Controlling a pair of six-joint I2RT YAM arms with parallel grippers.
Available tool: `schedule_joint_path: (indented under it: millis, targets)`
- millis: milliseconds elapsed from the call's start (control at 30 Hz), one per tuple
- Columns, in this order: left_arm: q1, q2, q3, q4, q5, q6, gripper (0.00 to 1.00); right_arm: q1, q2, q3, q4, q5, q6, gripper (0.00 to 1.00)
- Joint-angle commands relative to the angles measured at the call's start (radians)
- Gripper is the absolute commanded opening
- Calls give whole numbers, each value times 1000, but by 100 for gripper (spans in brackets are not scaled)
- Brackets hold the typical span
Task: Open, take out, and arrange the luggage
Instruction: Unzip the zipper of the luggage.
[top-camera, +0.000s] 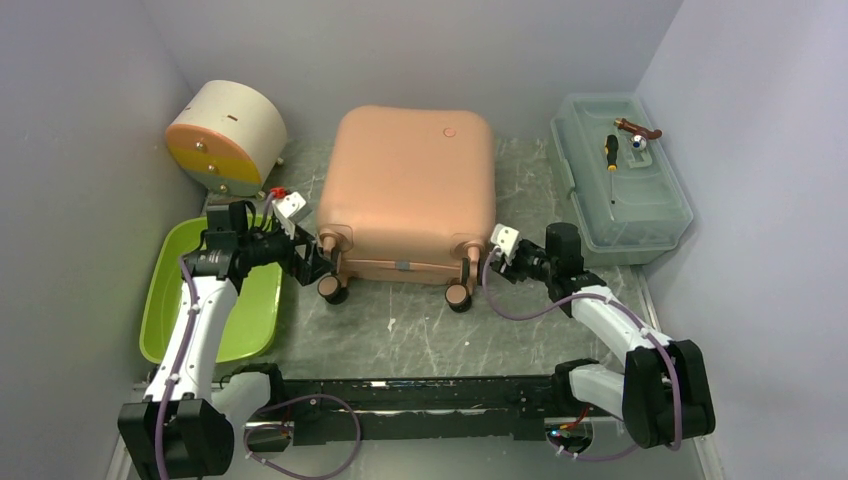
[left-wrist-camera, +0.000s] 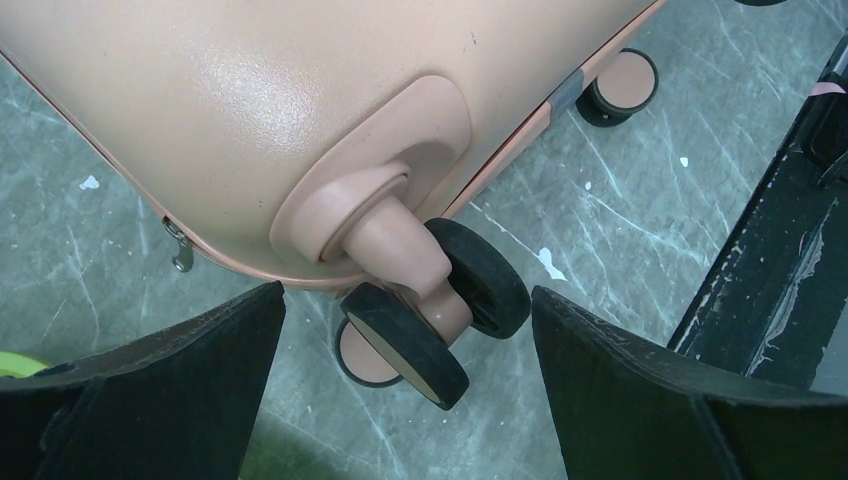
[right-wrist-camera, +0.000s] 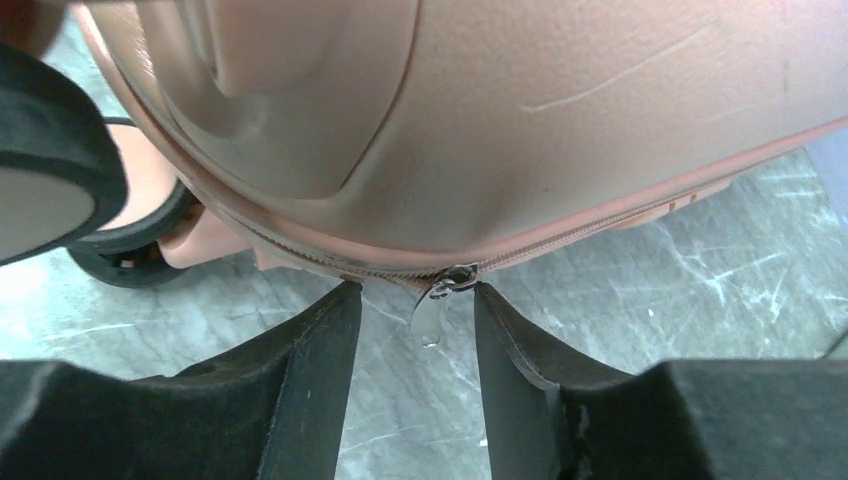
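The salmon-pink luggage (top-camera: 410, 190) lies flat and closed in the middle of the table, wheels toward me. My left gripper (top-camera: 318, 262) is open at its near-left corner, fingers either side of the black double wheel (left-wrist-camera: 440, 310) without touching it. My right gripper (top-camera: 497, 252) is at the near-right corner, jaws partly open around the hanging silver zipper pull (right-wrist-camera: 432, 315); the fingertips (right-wrist-camera: 335, 320) reach the zipper seam and the pull hangs free between them. A second zipper pull (left-wrist-camera: 181, 252) hangs at the left side.
A lime-green tray (top-camera: 200, 300) lies under the left arm. A cream half-round box with orange-yellow front (top-camera: 222, 135) stands at the back left. A translucent grey-green toolbox (top-camera: 615, 180) with a screwdriver on its lid stands at the back right. Walls close in on three sides.
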Motion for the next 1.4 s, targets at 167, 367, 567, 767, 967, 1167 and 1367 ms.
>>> schedule_joint_path:
  millis: [167, 367, 567, 767, 967, 1167, 1367]
  targets:
    - [46, -24, 3, -2, 109, 32, 99, 5, 16, -7, 153, 111, 33, 34]
    - [85, -7, 17, -43, 181, 63, 99, 3, 21, 13, 143, 153, 31, 10]
    - [102, 7, 27, -72, 220, 91, 99, -7, -5, 24, 132, 160, 34, 0]
    - [107, 24, 38, -99, 246, 119, 100, -7, 51, 107, 122, 253, 99, 0]
    - [112, 34, 51, -137, 271, 155, 99, -7, 194, 249, 82, 323, 151, 0]
    - [115, 34, 53, -153, 289, 180, 99, -8, 351, 408, 57, 390, 197, 0]
    - [116, 53, 67, -212, 323, 246, 100, -9, 516, 599, 21, 460, 216, 0]
